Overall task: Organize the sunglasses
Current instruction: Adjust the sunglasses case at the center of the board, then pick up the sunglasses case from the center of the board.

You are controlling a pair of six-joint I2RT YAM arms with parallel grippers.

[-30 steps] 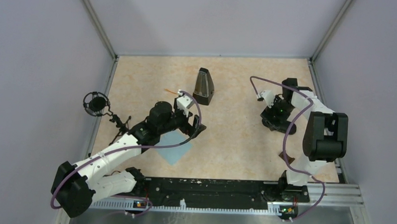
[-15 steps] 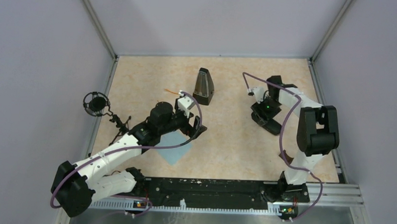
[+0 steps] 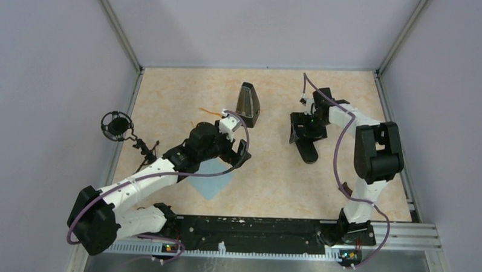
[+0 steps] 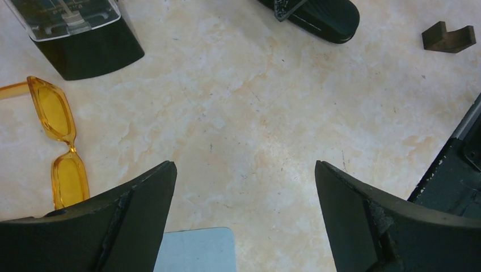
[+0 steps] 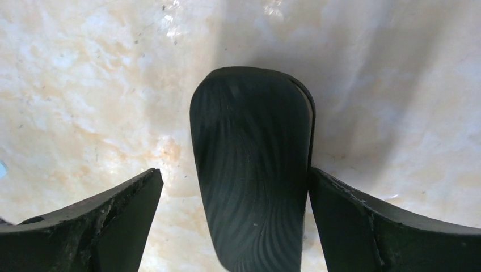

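A: Left wrist: sunglasses flat on bench, far-left of left tool, which is spread, empty.
B: Right tool apart, straddling case. Leave it there, then back away gently.

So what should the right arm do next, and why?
Probably back the open right fingers away from the black case. It lies between them with a gap on one side, so nothing grips it now; the sunglasses lie apart, near the open left fingers.
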